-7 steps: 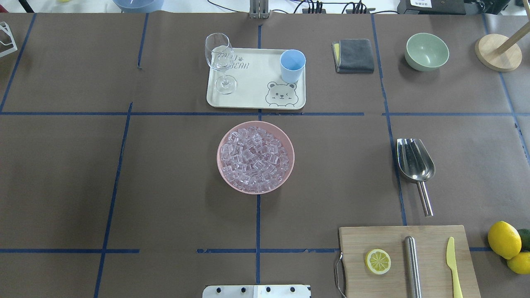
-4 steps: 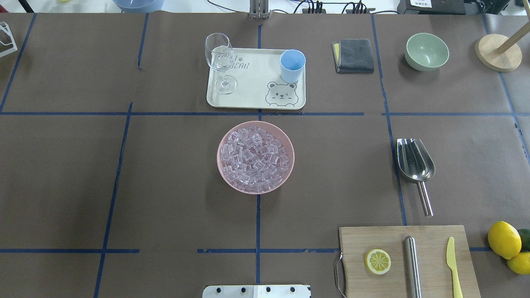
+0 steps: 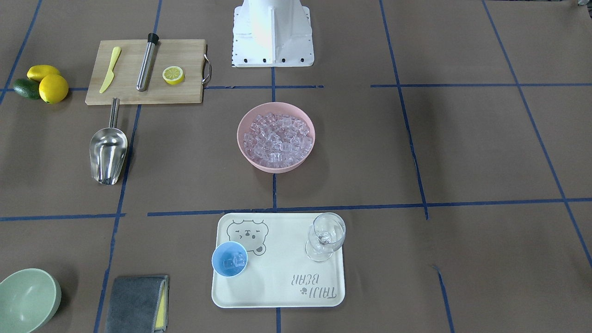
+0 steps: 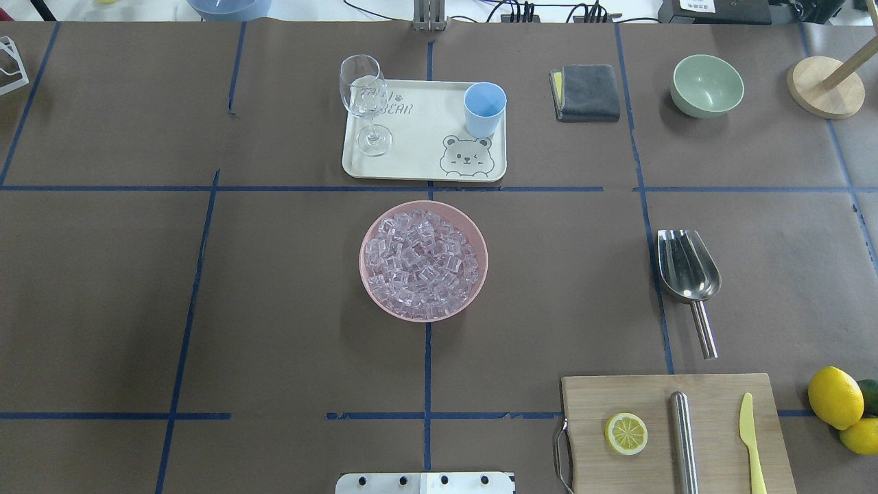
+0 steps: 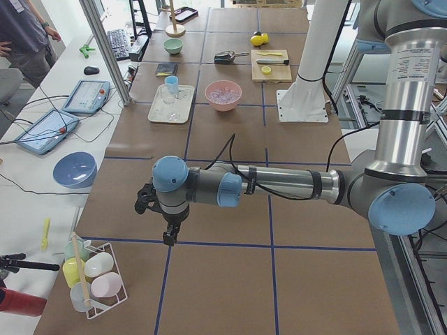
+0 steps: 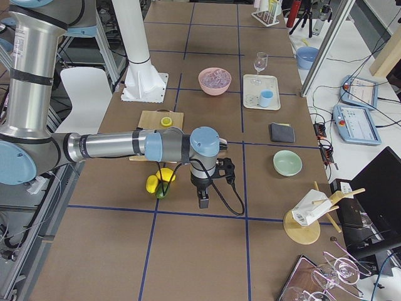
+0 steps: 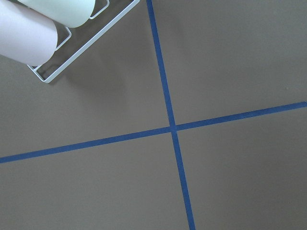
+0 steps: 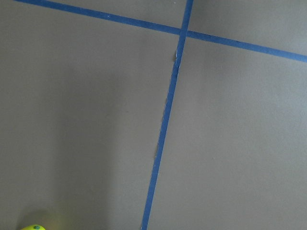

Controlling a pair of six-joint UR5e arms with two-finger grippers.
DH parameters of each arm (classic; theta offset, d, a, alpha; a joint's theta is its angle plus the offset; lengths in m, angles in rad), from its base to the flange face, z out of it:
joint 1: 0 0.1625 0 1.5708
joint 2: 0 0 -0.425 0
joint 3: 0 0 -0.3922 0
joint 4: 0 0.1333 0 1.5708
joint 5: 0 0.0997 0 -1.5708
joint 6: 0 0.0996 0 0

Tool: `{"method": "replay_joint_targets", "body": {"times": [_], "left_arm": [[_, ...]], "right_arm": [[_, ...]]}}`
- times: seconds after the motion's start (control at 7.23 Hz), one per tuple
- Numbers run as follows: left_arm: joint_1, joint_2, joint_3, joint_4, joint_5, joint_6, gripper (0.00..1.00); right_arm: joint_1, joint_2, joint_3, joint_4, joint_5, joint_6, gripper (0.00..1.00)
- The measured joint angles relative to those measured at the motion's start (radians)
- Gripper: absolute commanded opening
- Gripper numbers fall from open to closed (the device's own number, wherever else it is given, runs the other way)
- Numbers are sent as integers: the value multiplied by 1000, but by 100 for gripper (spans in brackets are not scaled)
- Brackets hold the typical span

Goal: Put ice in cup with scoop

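Note:
The ice (image 4: 422,264) fills a pink bowl (image 4: 480,237) at the table's middle; it also shows in the front-facing view (image 3: 276,137). The light-blue cup (image 4: 484,108) stands on the cream tray (image 4: 411,161), and in the front-facing view the cup (image 3: 229,259) holds a few cubes. The steel scoop (image 4: 688,274) lies empty on the table to the right, handle toward the robot. My left gripper (image 5: 170,237) hangs over the table's far left end, and my right gripper (image 6: 203,202) beyond the lemons at the right end. I cannot tell whether either is open or shut.
A wine glass (image 4: 363,103) stands on the tray's left. A cutting board (image 4: 675,432) holds a lemon slice, a steel cylinder and a yellow knife. Lemons (image 4: 835,398), a green bowl (image 4: 707,85), a grey cloth (image 4: 588,92) and a wire cup rack (image 5: 94,279) are about.

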Motion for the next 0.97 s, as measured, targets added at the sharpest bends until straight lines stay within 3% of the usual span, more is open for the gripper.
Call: {"method": "replay_joint_targets", "body": {"times": [0.97], "left_arm": [[-2, 2, -11, 2, 1, 1, 100]], "right_arm": [[0, -2, -12, 0, 0, 31, 100]]}}
